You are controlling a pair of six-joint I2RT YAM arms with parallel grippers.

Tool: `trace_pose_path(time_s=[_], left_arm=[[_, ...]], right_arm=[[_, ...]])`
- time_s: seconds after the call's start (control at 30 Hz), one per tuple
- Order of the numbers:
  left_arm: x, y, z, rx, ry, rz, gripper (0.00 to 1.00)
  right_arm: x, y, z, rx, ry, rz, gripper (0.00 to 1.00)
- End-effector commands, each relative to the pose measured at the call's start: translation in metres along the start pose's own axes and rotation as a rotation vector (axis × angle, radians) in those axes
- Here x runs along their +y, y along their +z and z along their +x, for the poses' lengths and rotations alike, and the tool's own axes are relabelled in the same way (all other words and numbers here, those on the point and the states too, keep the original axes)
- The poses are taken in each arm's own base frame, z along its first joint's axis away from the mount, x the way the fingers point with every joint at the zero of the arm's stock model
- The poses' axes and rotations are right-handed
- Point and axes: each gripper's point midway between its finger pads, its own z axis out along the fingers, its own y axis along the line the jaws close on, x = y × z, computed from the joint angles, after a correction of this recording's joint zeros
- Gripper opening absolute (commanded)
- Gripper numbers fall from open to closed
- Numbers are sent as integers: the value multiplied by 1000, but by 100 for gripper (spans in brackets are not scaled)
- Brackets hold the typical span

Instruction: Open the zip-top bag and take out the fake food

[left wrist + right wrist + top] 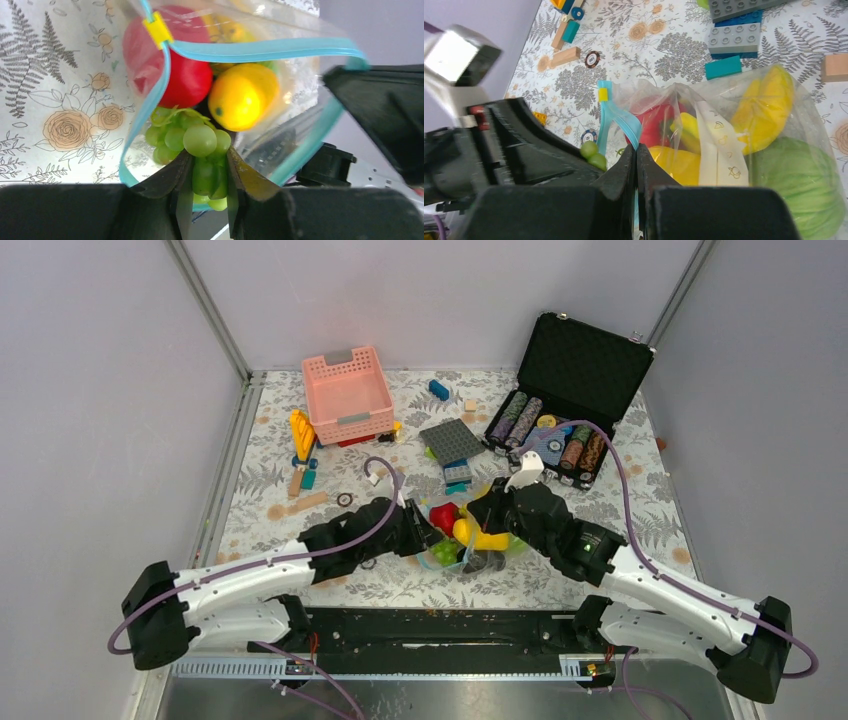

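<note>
By the tabletop's near edge, the left gripper (pixel 207 167) clamps a green plastic grape bunch (pixel 199 140); the right gripper (pixel 636 156) pinches the clear crinkly zip-top bag (pixel 716 150) at its rim.

You're in a robot lab test cell: plain grey panel walls (pixel 430 290), aluminium corner posts (pixel 210 305), a floral tablecloth (pixel 260 490), and a black mounting rail (pixel 440 640).

Top view: zip-top bag (pixel 470 540) lying largely hidden beneath left arm (pixel 350 535) and right arm (pixel 545 520).
Left wrist view: green grapes (pixel 200 142) disappearing between left fingers (pixel 165 185); bag's far end running off top edge; right arm blurring at right.
Right wrist view: zipper strip (pixel 616 117) vanishing between right fingers (pixel 621 175); green cabbage (pixel 799 185) getting cropped at bottom-right corner; left arm blurring at left.
</note>
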Motion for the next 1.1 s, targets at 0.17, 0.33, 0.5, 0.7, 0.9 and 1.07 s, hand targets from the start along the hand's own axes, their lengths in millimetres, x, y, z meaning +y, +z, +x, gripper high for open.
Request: trace_pose_path(time_s=[0.17,0.33,0.5,0.7,0.9,1.07], left_arm=[[-69,-47,-46,-102,155,147,18],[-78,-58,-60,-125,207,138,18],[-86,-74,-86,-181,244,124,19],[-81,-85,-131,-228,214,125,19],[-70,-84,-184,-262,215,80,19],[-50,-70,-238,-326,206,-4,19]], right_arm=[[-11,0,-6,-60,2,49,0],[-13,-1,-4,-59,1,53,0],[-16,-1,-3,-63,1,60,0],[-18,-3,-3,-66,-2,63,0],[-22,-6,-4,-77,-11,74,0],[-24,-8,-5,-79,-17,78,0]])
